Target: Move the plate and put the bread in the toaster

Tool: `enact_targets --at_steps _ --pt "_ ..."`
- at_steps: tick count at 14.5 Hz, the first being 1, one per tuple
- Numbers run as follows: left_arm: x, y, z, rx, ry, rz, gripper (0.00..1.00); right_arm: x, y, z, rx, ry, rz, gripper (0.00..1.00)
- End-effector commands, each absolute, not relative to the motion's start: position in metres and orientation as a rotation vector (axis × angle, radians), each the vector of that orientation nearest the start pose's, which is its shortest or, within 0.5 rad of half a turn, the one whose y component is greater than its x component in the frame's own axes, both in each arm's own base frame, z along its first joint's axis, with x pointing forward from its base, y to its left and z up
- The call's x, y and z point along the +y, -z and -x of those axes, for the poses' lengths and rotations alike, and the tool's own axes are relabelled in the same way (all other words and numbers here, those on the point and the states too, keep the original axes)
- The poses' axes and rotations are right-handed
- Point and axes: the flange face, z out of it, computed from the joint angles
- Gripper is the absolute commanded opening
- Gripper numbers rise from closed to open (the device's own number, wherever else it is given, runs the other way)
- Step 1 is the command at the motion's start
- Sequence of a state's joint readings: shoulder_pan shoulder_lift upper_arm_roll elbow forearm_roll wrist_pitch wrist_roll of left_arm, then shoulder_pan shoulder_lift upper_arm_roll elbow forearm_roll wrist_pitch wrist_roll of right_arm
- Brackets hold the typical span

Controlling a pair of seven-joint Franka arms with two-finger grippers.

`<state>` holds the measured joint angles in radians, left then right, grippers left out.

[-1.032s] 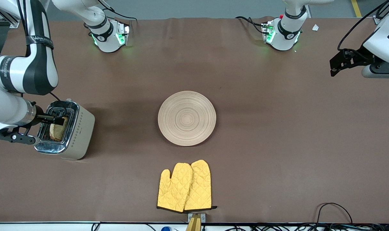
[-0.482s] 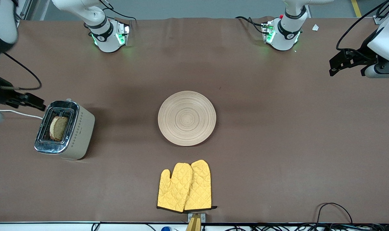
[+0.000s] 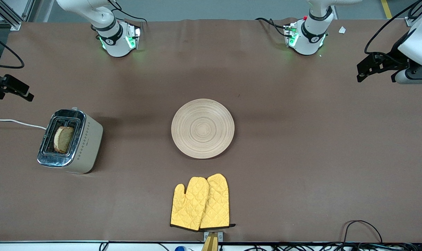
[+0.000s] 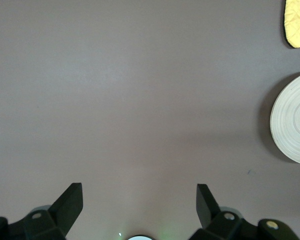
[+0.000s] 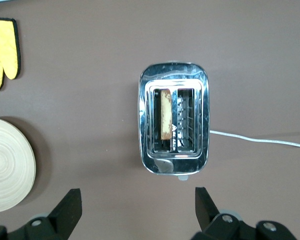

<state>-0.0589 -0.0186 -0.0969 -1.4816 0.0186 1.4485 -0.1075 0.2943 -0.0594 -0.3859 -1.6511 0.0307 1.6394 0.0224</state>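
The cream toaster (image 3: 76, 146) stands toward the right arm's end of the table. The brown bread (image 3: 63, 139) stands upright in its slot on the plate's side; it shows there in the right wrist view too (image 5: 165, 114). The round beige plate (image 3: 202, 128) lies bare at the table's middle. My right gripper (image 3: 14, 90) is open and empty, up over the table edge near the toaster (image 5: 174, 125). My left gripper (image 3: 367, 69) is open and empty, waiting over the left arm's end of the table. The plate's edge shows in both wrist views (image 4: 295, 120) (image 5: 7, 172).
A pair of yellow oven mitts (image 3: 200, 203) lies nearer to the front camera than the plate. The toaster's white cord (image 3: 15, 122) runs off the table at the right arm's end. Cables lie along the front edge (image 3: 360, 226).
My right gripper has let go of the bread in the toaster slot, risen and drawn away toward the table edge. The bread stays in the slot. The left arm has barely moved.
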Motion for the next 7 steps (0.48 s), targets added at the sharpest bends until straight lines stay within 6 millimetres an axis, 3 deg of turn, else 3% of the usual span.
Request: enact_targets --at_steps 1,4,7 --pt "-0.077 -0.671 -0.526 0.103 -0.02 3.114 1.0 -0.055 -0.64 -0.533 0.181 0.082 3.067 1.0" --pt "-0.074 -0.677 -0.529 0.091 0.002 3.116 1.0 -0.052 -0.66 -0.54 0.166 0.059 3.095 1.0" --pt "-0.075 -0.677 -0.529 0.096 0.007 3.116 1.0 -0.044 -0.662 -0.541 0.156 0.061 3.094 1.0"
